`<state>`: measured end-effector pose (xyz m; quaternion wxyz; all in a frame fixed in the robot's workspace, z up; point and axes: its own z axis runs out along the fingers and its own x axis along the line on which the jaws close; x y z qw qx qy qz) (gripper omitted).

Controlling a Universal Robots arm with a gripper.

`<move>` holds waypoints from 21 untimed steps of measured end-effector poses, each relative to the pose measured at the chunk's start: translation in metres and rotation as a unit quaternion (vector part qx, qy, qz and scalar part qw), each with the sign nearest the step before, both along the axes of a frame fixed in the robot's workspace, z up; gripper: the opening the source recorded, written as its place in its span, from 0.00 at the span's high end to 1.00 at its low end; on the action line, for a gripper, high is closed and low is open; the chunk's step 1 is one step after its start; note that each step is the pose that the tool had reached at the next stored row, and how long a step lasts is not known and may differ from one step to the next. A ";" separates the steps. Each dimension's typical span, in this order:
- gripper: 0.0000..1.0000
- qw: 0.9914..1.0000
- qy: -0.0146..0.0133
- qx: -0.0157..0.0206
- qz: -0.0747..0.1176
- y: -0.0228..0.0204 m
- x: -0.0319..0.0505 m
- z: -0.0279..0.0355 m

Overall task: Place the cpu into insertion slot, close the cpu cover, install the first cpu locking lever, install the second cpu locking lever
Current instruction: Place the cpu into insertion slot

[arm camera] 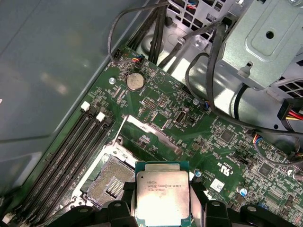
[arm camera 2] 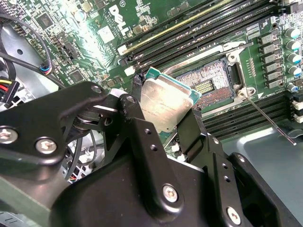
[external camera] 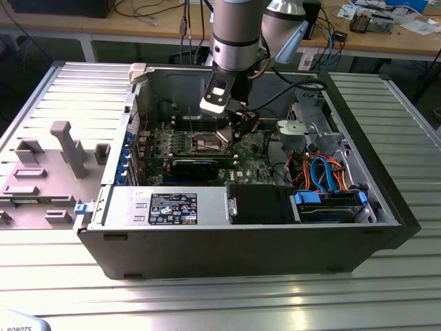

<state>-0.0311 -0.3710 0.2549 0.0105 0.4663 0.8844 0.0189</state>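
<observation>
Ribbed metal table (external camera: pixel 62 293) carries an open case (external camera: pixel 241 249). The gripper (arm camera 2: pixel 163 118) pinches the cpu (arm camera 2: pixel 166 101) by two opposite edges above the board (arm camera: pixel 156 104), past the bare slot's (arm camera 2: pixel 210 82) edge toward the exterior view's right, not yet seated.

A: Entry one, lower part of the frame?
B: Ribbed silvery aluminium table top (external camera: pixel 207 303), running edge to edge. Pale glare patches at lower centre.
A: Upper edge?
B: Long light wooden workbench (external camera: pixel 393 41) on a white leg (external camera: pixel 86 47). Loose dark cables (external camera: pixel 148 10) at upper left, white papers (external camera: pixel 420 26) at upper right. Shadowed space beneath.
A: Left side?
B: Grey plastic fixture block (external camera: pixel 65 148) with upright posts, resting on the table top.
</observation>
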 end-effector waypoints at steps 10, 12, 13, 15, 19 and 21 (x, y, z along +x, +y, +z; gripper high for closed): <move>0.46 1.000 0.000 0.000 -0.001 0.0000 0.0000 0.0000; 0.46 1.000 0.000 0.000 -0.001 0.0000 0.0001 0.0009; 0.46 1.000 0.000 -0.001 -0.001 0.0000 0.0000 0.0028; 0.46 1.000 0.000 -0.001 -0.001 0.0000 0.0000 0.0061; 0.46 1.000 0.000 0.000 -0.001 0.0001 0.0000 0.0079; 0.46 1.000 0.000 -0.001 -0.001 0.0003 0.0000 0.0081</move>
